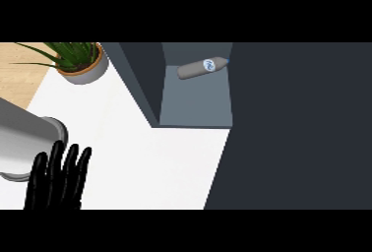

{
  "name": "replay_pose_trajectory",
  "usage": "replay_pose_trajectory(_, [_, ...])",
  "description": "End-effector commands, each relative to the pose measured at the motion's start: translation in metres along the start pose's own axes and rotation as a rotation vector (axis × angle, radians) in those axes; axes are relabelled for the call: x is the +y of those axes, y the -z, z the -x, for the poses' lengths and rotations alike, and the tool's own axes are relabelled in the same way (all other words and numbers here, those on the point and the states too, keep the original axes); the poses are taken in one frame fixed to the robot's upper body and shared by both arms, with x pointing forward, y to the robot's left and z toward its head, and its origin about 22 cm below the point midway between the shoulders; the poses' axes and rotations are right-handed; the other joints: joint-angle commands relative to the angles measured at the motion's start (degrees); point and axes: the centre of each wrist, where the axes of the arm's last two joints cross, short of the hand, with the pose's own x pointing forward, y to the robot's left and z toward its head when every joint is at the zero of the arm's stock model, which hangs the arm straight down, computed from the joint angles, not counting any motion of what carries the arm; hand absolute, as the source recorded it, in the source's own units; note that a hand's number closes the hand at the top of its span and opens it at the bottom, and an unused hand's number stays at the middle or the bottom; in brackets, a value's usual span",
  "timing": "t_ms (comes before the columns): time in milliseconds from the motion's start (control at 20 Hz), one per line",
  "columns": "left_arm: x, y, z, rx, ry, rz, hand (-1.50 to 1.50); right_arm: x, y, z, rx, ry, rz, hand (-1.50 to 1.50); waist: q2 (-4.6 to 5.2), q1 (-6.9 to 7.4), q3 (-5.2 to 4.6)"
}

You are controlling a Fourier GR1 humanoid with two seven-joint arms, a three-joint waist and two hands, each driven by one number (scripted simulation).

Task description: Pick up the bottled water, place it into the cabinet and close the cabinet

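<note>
The cabinet [195, 106] holds 1 water bottle [202, 67], lying on its side at the back of the shelf. The left hand [58, 177] stands at the lower left, fingers straight and slightly spread, well apart from the bottle

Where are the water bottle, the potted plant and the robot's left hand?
water bottle [202, 68], head view, on its grey body
potted plant [85, 69], head view, on the pot's rim
left hand [58, 179], head view, on its straight fingers

A grey bottled water [202, 68] with a blue-white label, dark slate cabinet [291, 123], white surface [152, 162], black left robot hand [58, 177] and green potted plant [76, 59] are seen.
</note>
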Motion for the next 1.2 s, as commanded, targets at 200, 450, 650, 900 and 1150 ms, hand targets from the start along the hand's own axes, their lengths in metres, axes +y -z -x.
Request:
replay_pose_trajectory(200, [0.024,-0.035,-0.036,-0.003,-0.013,-0.025,-1.5,0.036,0.023,-0.014,-0.063,-0.02,-0.171,1.5,-0.66,0.32,-0.26])
replay_pose_trajectory(450, [0.043,-0.042,-0.046,-0.007,0.003,-0.029,-1.5,0.044,0.032,-0.026,-0.074,-0.022,-0.198,1.5,-0.56,1.19,-0.35])
replay_pose_trajectory(650, [0.051,-0.042,-0.058,-0.028,-0.012,-0.013,-1.5,0.045,0.041,-0.028,-0.054,-0.008,-0.193,1.5,-0.41,2.13,-0.38])
replay_pose_trajectory(900, [0.068,-0.052,-0.06,-0.009,-0.005,-0.003,-1.5,0.039,0.057,-0.029,-0.064,0.067,-0.154,1.5,-0.18,3.73,-0.46])
replay_pose_trajectory(1150, [0.084,-0.058,-0.076,-0.002,-0.02,0.0,-1.5,0.036,0.087,-0.03,-0.039,0.062,-0.144,1.5,-0.16,3.09,-0.34])
